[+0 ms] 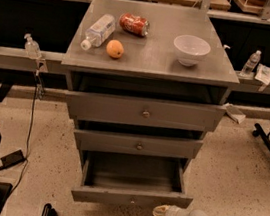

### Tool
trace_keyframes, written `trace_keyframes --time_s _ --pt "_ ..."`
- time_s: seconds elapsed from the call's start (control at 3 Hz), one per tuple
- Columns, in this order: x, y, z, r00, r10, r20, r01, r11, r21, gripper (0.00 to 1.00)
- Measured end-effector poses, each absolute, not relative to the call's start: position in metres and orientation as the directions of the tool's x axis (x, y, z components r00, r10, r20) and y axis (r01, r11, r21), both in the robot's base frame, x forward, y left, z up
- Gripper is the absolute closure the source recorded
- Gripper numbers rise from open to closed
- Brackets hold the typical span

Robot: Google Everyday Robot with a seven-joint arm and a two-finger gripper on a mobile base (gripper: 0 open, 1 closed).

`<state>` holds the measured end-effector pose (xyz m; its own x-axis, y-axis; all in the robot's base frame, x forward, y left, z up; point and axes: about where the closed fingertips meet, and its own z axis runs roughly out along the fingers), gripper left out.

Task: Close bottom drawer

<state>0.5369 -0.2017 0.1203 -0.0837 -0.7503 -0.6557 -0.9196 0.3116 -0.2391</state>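
Parked low, just beside front of pulled-out bottom drawer (pixel 111 196): gripper (pixel 161 213), likely there to push it in. Squeezed or spread? Squeezed.

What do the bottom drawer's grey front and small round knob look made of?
Grey bottom drawer front: likely matte grey-painted wood, flat, no glare. Small round knob: probably brass-like metal, going by its yellowish tint. The gripper sits just below the front's right part.
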Motion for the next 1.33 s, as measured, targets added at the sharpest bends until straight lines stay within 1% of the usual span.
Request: trace_keyframes --time_s 0.33,0.67,1.33 --pt "0.554 -0.206 0.119 -0.072 -0.751 -0.657 -0.899 0.334 -0.284 1.0" --pt "0.584 -0.206 0.119 -0.033 -0.753 -0.658 -0.878 0.336 -0.341 1.0" --pt "0.598 -0.209 0.121 -0.021 -0.753 -0.657 -0.868 0.34 -0.362 1.0"
